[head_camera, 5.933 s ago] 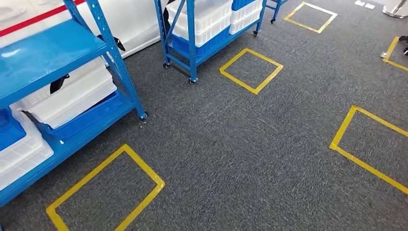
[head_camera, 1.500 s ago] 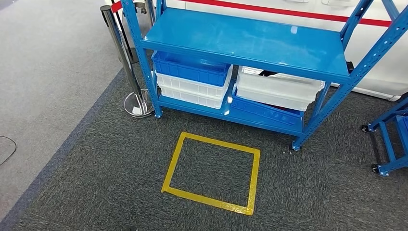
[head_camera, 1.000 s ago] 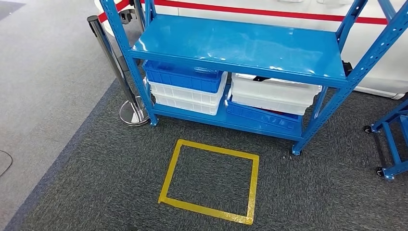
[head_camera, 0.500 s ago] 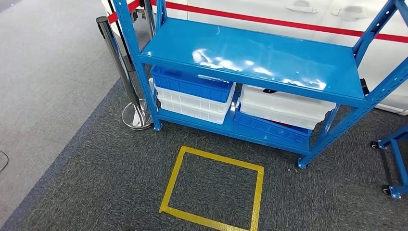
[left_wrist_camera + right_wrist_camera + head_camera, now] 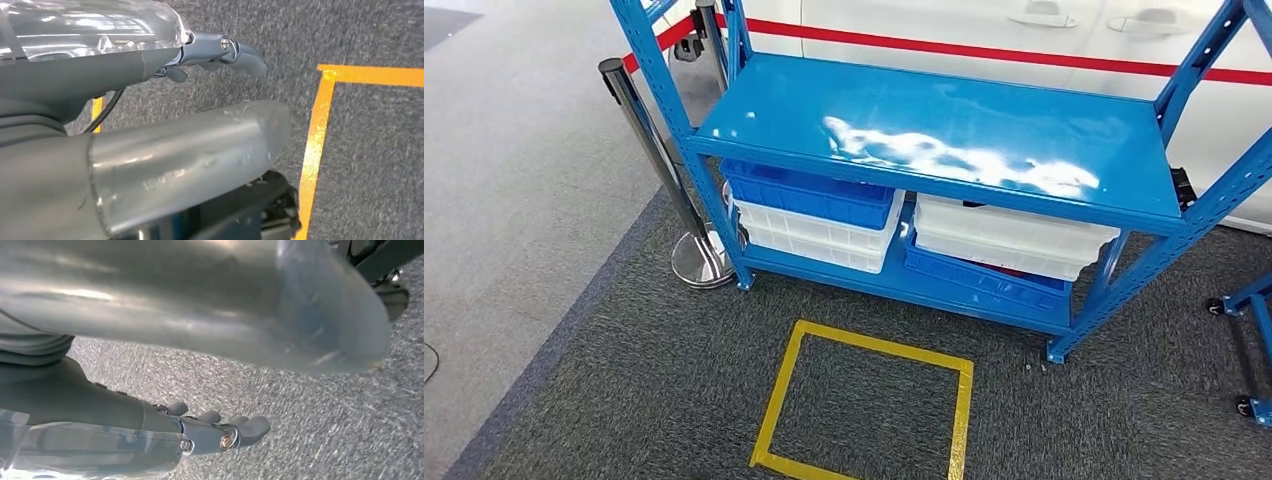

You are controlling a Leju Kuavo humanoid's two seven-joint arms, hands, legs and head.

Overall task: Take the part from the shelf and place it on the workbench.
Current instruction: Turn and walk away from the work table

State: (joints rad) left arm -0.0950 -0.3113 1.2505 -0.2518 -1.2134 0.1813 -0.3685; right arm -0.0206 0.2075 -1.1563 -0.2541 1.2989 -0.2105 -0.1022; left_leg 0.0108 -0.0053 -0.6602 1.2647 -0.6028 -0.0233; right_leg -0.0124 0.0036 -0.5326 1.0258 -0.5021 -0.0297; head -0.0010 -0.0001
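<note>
In the head view a blue metal shelf [image 5: 944, 130] stands ahead, and its glossy upper board is bare. On the lower level a blue bin [image 5: 809, 192] lies on white bins at the left. At the right a white bin [image 5: 1014, 232] lies on a blue one, with a small dark thing [image 5: 973, 204] peeking out at its back rim. My left hand [image 5: 235, 50] hangs over the carpet beside yellow tape, fingers stretched, holding nothing. My right hand [image 5: 220, 432] hangs over bare carpet, fingers also stretched and empty.
A chrome stanchion post [image 5: 646, 140] with a round base [image 5: 699, 262] stands at the shelf's left corner. A yellow tape square [image 5: 864, 400] marks the carpet before the shelf. A white car is behind, with a red barrier belt in front of it. Another blue cart [image 5: 1254, 345] is at the right edge.
The camera has turned from open carpet with tape squares to face this shelf. Over the last second the whole picture has shifted a little; nothing on the shelf has moved.
</note>
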